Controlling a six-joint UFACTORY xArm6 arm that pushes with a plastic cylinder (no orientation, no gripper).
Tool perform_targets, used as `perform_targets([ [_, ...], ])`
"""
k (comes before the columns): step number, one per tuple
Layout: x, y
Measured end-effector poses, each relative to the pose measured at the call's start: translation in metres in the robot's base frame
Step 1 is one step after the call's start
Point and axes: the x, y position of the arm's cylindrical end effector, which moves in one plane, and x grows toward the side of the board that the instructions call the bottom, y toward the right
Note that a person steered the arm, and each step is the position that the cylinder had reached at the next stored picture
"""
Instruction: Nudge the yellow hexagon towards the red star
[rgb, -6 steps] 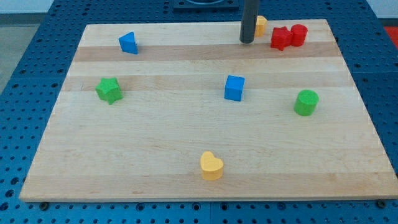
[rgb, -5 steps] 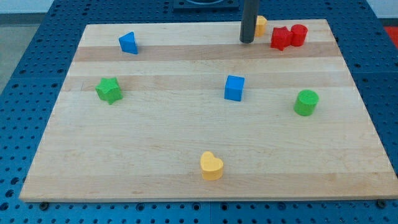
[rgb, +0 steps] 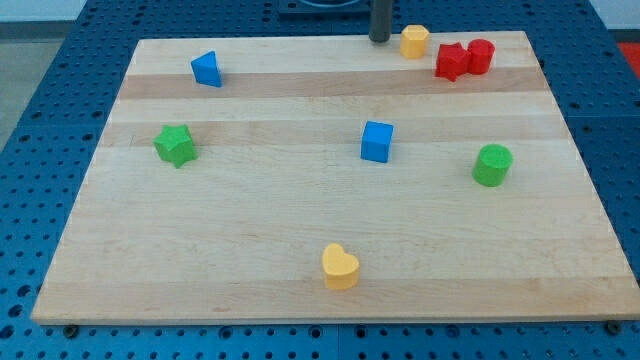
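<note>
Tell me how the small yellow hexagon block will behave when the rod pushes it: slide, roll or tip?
The yellow hexagon block looks squat and flat-based, so it should probably slide on the smooth wooden board, not roll or tip. My tip sits at its left; an off-centre push may turn it.

One camera stands in front of the bench (rgb: 300, 230), raised, looking down and across it toward the far edge. It sits far enough back that all four corners of the wooden top show, with blue pegboard around them. The near edge runs along the view's bottom; the far edge lies just under the view's top.
</note>
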Motion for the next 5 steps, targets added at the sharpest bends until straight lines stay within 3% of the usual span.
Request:
perform_targets([
  [2, 0.000, 0.047],
  [5, -0.002, 0.061],
])
